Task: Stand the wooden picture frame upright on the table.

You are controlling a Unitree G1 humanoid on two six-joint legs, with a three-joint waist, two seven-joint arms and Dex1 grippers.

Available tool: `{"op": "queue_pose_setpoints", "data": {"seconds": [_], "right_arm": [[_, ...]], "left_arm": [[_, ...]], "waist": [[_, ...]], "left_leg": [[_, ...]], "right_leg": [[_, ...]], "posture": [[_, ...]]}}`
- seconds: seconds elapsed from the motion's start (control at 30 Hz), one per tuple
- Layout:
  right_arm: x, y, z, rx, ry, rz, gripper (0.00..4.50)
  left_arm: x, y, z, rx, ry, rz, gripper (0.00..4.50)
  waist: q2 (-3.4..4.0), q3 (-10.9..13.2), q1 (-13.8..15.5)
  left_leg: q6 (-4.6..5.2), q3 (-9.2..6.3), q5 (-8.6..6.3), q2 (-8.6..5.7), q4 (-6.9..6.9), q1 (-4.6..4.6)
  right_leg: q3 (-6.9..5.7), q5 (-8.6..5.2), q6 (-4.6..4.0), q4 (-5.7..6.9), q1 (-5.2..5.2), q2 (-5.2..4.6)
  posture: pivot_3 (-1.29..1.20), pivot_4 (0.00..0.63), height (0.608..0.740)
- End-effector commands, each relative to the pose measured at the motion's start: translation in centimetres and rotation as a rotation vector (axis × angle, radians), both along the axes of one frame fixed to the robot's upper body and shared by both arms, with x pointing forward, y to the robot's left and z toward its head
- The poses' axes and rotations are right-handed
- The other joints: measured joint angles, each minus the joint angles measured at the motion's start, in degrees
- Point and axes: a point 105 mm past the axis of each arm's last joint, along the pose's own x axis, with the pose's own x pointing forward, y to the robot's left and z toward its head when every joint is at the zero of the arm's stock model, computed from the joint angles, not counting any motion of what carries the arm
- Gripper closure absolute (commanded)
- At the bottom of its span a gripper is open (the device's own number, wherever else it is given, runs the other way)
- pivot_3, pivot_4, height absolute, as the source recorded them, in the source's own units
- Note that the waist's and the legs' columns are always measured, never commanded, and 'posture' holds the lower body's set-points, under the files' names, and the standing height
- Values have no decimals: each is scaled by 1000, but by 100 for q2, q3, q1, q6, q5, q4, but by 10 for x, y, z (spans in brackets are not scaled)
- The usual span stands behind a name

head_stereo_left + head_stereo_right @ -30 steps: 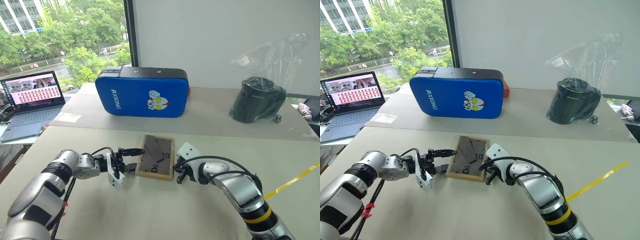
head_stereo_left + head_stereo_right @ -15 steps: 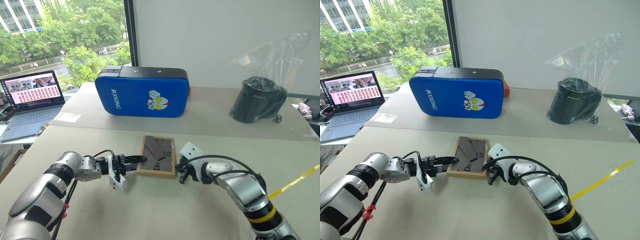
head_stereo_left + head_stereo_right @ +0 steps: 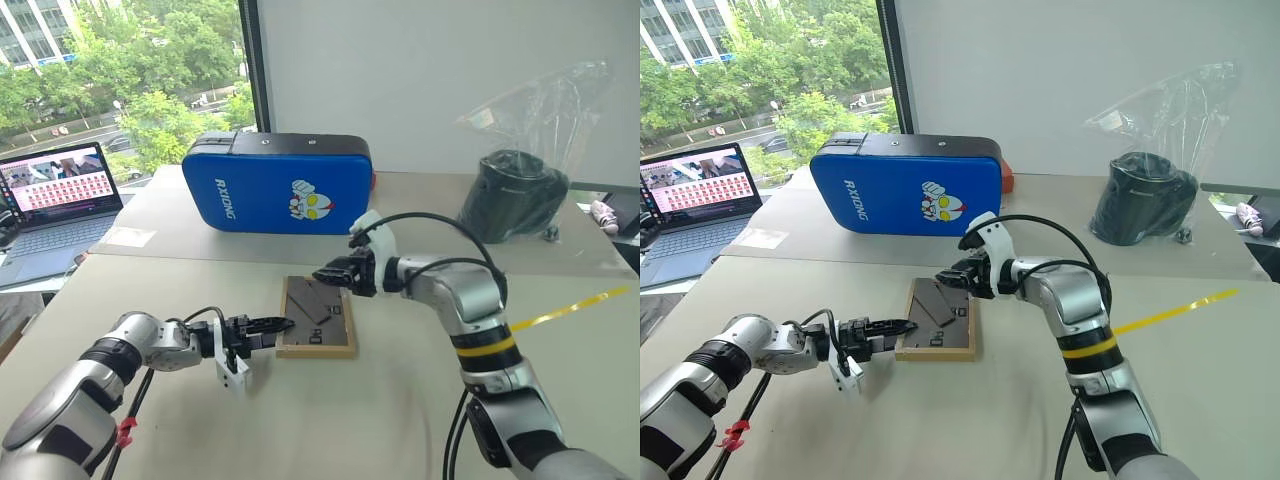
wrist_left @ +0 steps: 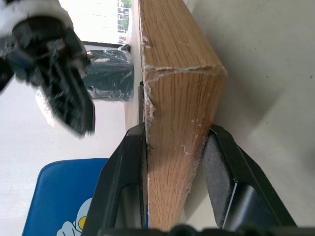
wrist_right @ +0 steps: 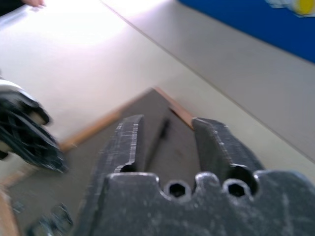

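"RXIONG" is read on the blue padded case (image 3: 278,191); the wooden picture frame (image 3: 316,316) is clamped by the left gripper (image 3: 272,326); the right gripper (image 3: 330,273) is held parted above it.

Light-wood frame (image 3: 316,316), dark grey back; blue case (image 3: 278,196).

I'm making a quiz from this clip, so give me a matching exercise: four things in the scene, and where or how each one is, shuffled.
Things:
1. wooden picture frame
2. left pincer
3. right pincer
4. blue padded case

States:
A. stands on edge near the window
B. open, above the frame's far end
C. lies back-up on the table
D. clamped on the frame's near left corner

Pairs: 1-C, 2-D, 3-B, 4-A
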Motion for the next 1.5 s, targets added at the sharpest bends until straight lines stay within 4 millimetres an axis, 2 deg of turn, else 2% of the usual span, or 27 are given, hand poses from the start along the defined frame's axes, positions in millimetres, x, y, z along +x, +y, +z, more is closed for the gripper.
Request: {"op": "queue_pose_setpoints", "data": {"seconds": [0.03, 0.1, 0.13, 0.27, 0.4, 0.5, 0.63, 0.73, 0.83, 0.93, 1.07, 1.2, 1.27, 1.37, 1.5], "right_arm": [[-2, 10, 4, 13, 34, 120, 878], [-11, 19, -1, 26, 114, 233, 147], [-14, 23, -5, 26, 145, 273, 24], [-13, 27, -31, -41, 219, 319, 24], [-13, 33, -39, -20, 278, 354, 24], [-17, 38, -41, 13, 313, 398, 24], [-5, 34, -35, 69, 320, 348, 24], [14, 17, -28, 88, 289, 245, 24], [19, 9, -30, 84, 285, 217, 24], [14, 5, -44, 47, 307, 238, 24], [-2, 13, -54, 36, 352, 312, 24], [-26, 26, -52, 67, 382, 415, 24], [-31, 30, -47, 96, 385, 433, 24], [-29, 30, -36, 142, 374, 416, 24], [-21, 17, -15, 212, 320, 386, 24]], "left_arm": [[-20, -4, -28, 55, 100, -43, 3360], [-21, -3, -28, 53, 102, -40, 3360], [-22, -3, -27, 53, 102, -39, 3360], [-26, -4, -27, 48, 107, -42, 3360], [-29, -4, -28, 42, 114, -39, 3360], [-31, -4, -29, 38, 119, -34, 3360], [-33, -5, -29, 36, 123, -30, 3360], [-35, -5, -30, 37, 131, -31, 3360], [-36, -5, -31, 39, 134, -28, 3360], [-36, -5, -32, 40, 137, -24, 3360], [-34, -6, -31, 39, 133, -18, 3360], [-32, -6, -30, 38, 128, -10, 3360], [-32, -6, -31, 37, 128, -10, 3360], [-32, -6, -31, 39, 130, -10, 3360], [-33, -6, -33, 40, 136, -9, 3360]], "waist": [[2, -1, -15], [3, 0, -37], [4, 0, -48], [6, 0, -77], [11, -4, -97], [14, -6, -114], [16, -8, -158], [16, -7, -158], [17, -7, -153], [18, -7, -165], [20, -11, -168], [32, -22, -165], [36, -26, -164], [37, -26, -172], [37, -25, -154]], "left_leg": [[0, 0, 0, 0, -6, 1], [0, 0, 0, 1, -17, 2], [-1, 0, 1, 1, -21, 2], [-1, 0, 1, 2, -22, 2], [-1, 1, 1, 2, -23, 5], [-1, 1, 1, 3, -25, 9], [-1, 1, 1, 2, -26, 12], [-2, 0, 2, 2, -26, 12], [-2, -1, 2, 2, -26, 11], [-2, 0, 2, 2, -33, 12], [-2, 0, 2, 2, -32, 12], [-2, -1, 2, 2, -31, 13], [-3, -1, 2, 2, -30, 13], [-4, -1, 3, 2, -28, 15], [-5, -1, 4, 2, -28, 14]], "right_leg": [[-1, 0, -1, -2, -2, 0], [0, -3, -6, 1, -9, 0], [0, -4, -7, 2, -12, 0], [0, -5, -9, 9, -16, 1], [0, -5, -10, 13, -18, 1], [0, -6, -11, 18, -19, 1], [0, -6, -12, 23, -19, 1], [0, -6, -12, 27, -19, 1], [-1, -6, -13, 26, -19, 0], [-1, -6, -13, 25, -22, 0], [0, -6, -13, 26, -21, 0], [-1, -7, -13, 27, -18, 1], [-1, -7, -12, 27, -16, 0], [0, -7, -12, 30, -16, 1], [-1, -6, -13, 31, -17, 0]], "posture": [[0, 150, 740], [0, 150, 740], [0, 150, 740], [0, 150, 740], [0, 150, 740], [0, 150, 740], [0, 150, 740], [0, 150, 740], [0, 150, 740], [0, 150, 740], [0, 150, 740], [0, 150, 740], [0, 150, 740], [0, 150, 740], [0, 150, 740]]}}
